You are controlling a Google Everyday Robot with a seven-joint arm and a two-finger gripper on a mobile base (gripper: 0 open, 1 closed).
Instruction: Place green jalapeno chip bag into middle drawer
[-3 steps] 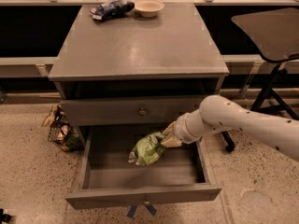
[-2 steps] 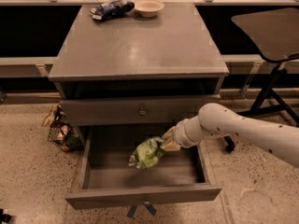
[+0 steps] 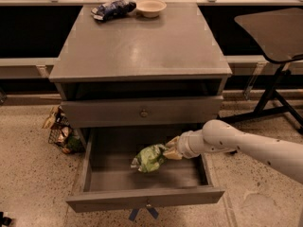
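The grey bench [image 3: 142,46] fills the upper centre of the frame. At its far edge, upper left of centre, lie a dark blue snack bag [image 3: 112,9] and a beige bowl [image 3: 151,7], just beside one another and well apart from the work below. Under the bench top sits a closed grey drawer front [image 3: 94,113] with a round knob at its centre. On the floor at the left of the frame, against the cabinet's side, a wire basket [image 3: 60,135] holds assorted packets. At the upper right stands a dark panel on a black stand [image 3: 274,32], clear of the arm. The middle drawer [image 3: 142,198] is pulled out at the lower centre, with blue tape strips [image 3: 142,213] showing below its front edge; its interior is unobstructed apart from the bag and arm. The white arm [image 3: 246,145] enters from the right of the frame and crosses over the drawer's right wall. The end effector [image 3: 166,152] is inside the drawer opening, right of centre, opening around the right end of the green jalapeno chip bag [image 3: 150,158]. The bag is glossy green, crumpled, with a pale silvery left end, and lies tilted over the drawer floor near its middle; contact with the floor cannot be determined.
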